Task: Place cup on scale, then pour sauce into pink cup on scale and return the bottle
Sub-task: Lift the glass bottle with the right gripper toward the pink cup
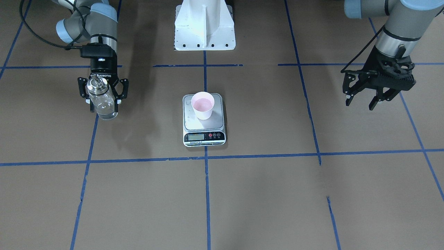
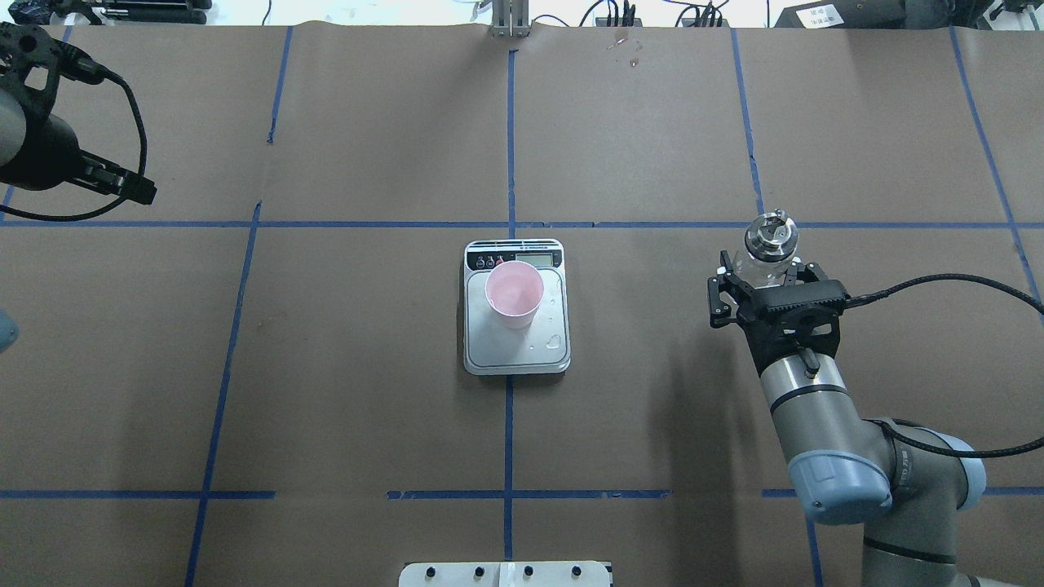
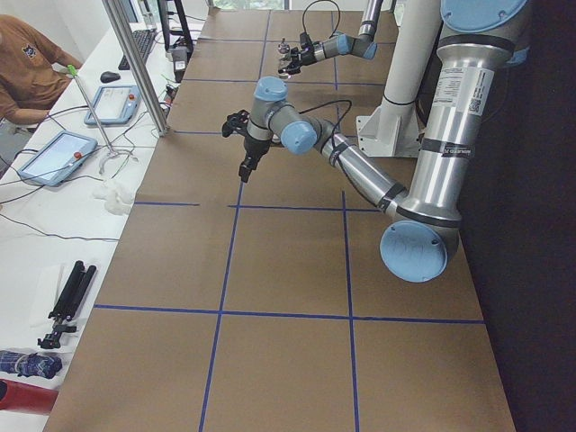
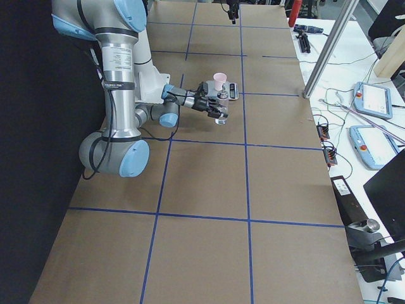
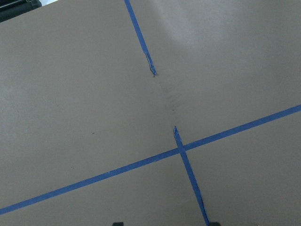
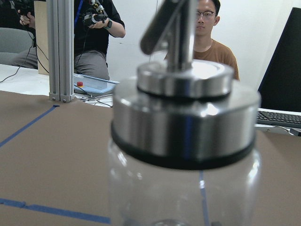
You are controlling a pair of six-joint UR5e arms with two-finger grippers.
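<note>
**Reader:** What is on the far left?

**Robot:** My left claw (image 1: 360,103) hangs above the brown tabletop (image 2: 367,391). Its fingers are spread apart and hold nothing. It is well apart from everything else.

**Reader:** And in the middle?

**Robot:** The scale (image 2: 510,352) lies flat on the tabletop, straddling a blue tape line (image 2: 510,147). The pink cup (image 2: 514,292) stands upright on the silver platform, toward the display end, with its mouth up.

**Robot:** Furthest right, my right claw (image 2: 765,271) is clamped on the glass bottle (image 2: 771,235), one finger on each side of its body. The bottle is upright, with its silver collar and spout on top, well apart from the scale.

**Reader:** Is the bottle resting on the tabletop?

**Robot:** I cannot tell whether its base touches. The sauce (image 1: 105,110) is as clear as the glass, so I cannot tell its level either.
</note>
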